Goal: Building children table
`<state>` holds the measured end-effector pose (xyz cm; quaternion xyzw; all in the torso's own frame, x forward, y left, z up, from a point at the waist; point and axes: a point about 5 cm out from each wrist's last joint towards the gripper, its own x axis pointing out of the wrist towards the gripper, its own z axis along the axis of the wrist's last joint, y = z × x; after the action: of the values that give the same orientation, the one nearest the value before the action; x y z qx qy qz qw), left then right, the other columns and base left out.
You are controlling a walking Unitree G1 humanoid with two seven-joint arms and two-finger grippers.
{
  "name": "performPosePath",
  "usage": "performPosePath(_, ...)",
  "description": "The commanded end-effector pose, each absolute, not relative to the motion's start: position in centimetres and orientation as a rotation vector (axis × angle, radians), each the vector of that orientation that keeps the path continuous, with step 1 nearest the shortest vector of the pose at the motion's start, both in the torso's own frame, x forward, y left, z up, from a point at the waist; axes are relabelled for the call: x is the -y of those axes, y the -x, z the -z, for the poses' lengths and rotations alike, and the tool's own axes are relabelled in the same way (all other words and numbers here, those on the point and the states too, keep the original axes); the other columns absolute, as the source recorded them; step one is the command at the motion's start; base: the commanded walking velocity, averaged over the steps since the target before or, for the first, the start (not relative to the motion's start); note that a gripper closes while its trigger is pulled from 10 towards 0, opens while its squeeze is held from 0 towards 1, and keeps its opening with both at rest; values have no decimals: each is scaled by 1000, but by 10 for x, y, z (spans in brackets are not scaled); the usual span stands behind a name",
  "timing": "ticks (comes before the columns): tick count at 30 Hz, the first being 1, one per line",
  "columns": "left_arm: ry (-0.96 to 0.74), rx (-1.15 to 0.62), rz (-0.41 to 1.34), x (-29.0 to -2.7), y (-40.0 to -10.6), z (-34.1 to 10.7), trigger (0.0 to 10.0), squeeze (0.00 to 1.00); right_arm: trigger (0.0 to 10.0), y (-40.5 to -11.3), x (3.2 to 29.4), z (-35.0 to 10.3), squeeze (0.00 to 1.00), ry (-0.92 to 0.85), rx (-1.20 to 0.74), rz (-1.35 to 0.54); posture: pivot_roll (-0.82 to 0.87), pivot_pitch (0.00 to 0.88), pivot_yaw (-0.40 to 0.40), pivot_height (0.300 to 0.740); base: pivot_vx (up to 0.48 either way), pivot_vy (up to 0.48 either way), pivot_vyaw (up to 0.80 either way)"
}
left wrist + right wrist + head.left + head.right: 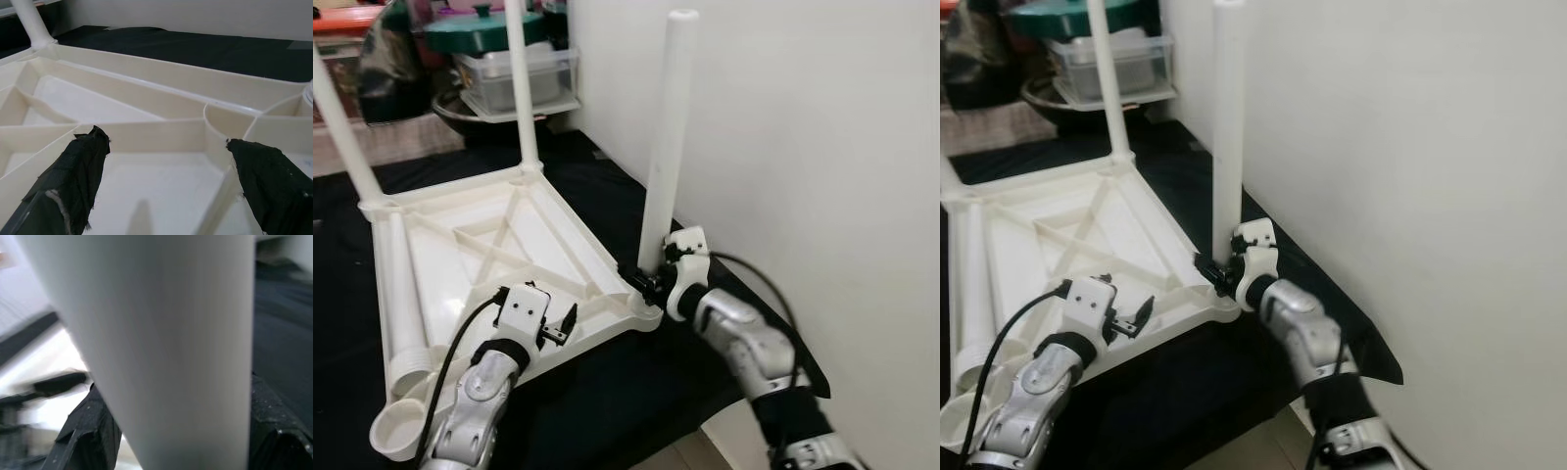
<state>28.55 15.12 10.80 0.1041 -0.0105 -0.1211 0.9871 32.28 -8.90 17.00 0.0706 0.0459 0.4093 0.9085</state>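
On the black cloth by the white wall (822, 137) lies the upturned white plastic tabletop (499, 255). Right end effector (651, 279) is clamped round the white plastic leg (666, 137) at the near corner socket; left end effector (563, 328) hangs open over the ribs. Leg might go in crooked and jam, wall's really close there.

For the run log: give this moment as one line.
right hand: shut on leg | left hand: open over tabletop
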Motion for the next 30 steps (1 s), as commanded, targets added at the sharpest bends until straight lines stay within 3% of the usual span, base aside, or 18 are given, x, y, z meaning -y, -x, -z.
performPosePath(1, -215, -1, 241, -152, -285, -103, 10000, 0, 10000, -294, 62, -186, 0, -143, -30, -1199, 91, 0, -54, 740, 0, 0, 0)
performPosePath(2, -216, 0, 242, -151, -285, -103, 10000, 0, 10000, -285, 61, -185, 0, -108, -27, -1293, 91, 0, -54, 740, 0, 0, 0)
performPosePath(3, -215, 3, 243, -150, -285, -103, 10000, 0, 4039, -278, 60, -181, 0, -70, -33, -1355, 99, 0, -59, 740, 0, 0, 0)
performPosePath(4, -216, 6, 244, -150, -285, -104, 10000, 0, 941, -272, 57, -174, 0, -42, -58, -1410, 99, 0, -59, 740, 0, 0, 0)
performPosePath(5, -216, 6, 244, -150, -285, -104, 10000, 0, 941, -272, 57, -174, 0, -42, -58, -1410, 99, 0, -59, 740, 0, 0, 0)
performPosePath(6, -216, 7, 239, -152, -285, -105, 10000, 0, 0, -271, 55, -171, 0, -45, -68, -1413, 106, 0, -63, 740, 0, 0, 0)
performPosePath(9, -216, 7, 230, -155, -285, -105, 10000, 0, 0, -279, 48, -163, 0, -22, -84, -1314, 105, 0, -62, 740, 0, 0, 0)
performPosePath(10, -218, 5, 230, -155, -284, -104, 10000, 0, 0, -299, 48, -155, 0, 0, -124, -1106, 99, 0, -55, 740, 0, 0, 0)
performPosePath(12, -219, 3, 230, -156, -284, -103, 10000, 0, 0, -312, 49, -149, 0, 17, -157, -972, 99, 0, -55, 740, 0, 0, 0)
performPosePath(14, -220, 0, 237, -153, -284, -102, 10000, 0, 0, -343, 77, -130, 0, 13, -279, -528, 97, 0, -50, 740, 0, 0, 0)
performPosePath(16, -220, 2, 244, -151, -284, -103, 10000, 0, 0, -351, 108, -119, 0, -26, -334, -211, 97, 0, -48, 740, 0, 0, 0)
performPosePath(20, -221, 6, 245, -151, -285, -104, 10000, 0, 0, -345, 128, -119, 0, -4, -312, -61, 94, 0, -47, 740, 0, 0, 0)
performPosePath(21, -222, 4, 245, -152, -285, -104, 10000, 0, 1176, -342, 125, -120, 0, 10, -304, -74, 89, 0, -43, 740, 0, 0, 0)
performPosePath(22, -222, 3, 244, -153, -284, -104, 10000, 0, 10000, -339, 119, -122, 0, 14, -299, -97, 86, 0, -40, 740, 0, 0, 0)
performPosePath(26, -222, 2, 244, -153, -284, -103, 10000, 0, 10000, -338, 113, -125, 0, 14, -286, -137, 86, 0, -40, 740, 0, 0, 0)
performPosePath(27, -221, 0, 247, -152, -284, -102, 10000, 0, 10000, -335, 99, -131, 0, -26, -240, -232, 86, 0, -40, 740, 0, 0, 0)
performPosePath(28, -220, -1, 252, -150, -285, -102, 10000, 0, 10000, -334, 90, -137, 1000, -64, -198, -315, 78, 0, -35, 740, 0, 0, 0)
performPosePath(30, -219, 0, 256, -148, -285, -102, 10000, 0, 10000, -336, 84, -142, 1000, -94, -178, -373, 87, 0, -44, 740, 0, 0, 0)
